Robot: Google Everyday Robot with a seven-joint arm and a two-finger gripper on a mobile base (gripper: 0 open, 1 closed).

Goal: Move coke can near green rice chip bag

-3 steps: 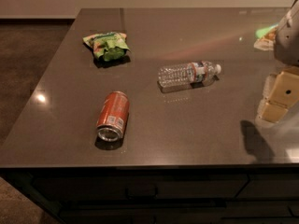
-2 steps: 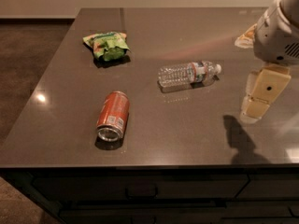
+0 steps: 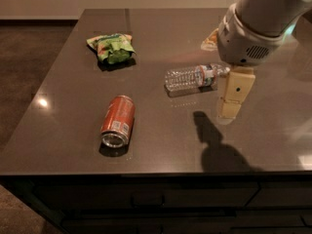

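Note:
The coke can lies on its side on the dark table, near the front left, its silver end facing the front edge. The green rice chip bag lies flat at the back left, well apart from the can. My gripper hangs above the table right of centre, just right of a clear plastic water bottle and far to the right of the can. It holds nothing that I can see.
The dark grey table has its front edge close below the can. The water bottle lies on its side in the middle. The small pale thing behind my arm is my gripper's other finger. My arm's shadow falls front right.
My arm has moved left and forward over the table, from the right edge to just beside the water bottle. The can, bag and bottle have not moved.

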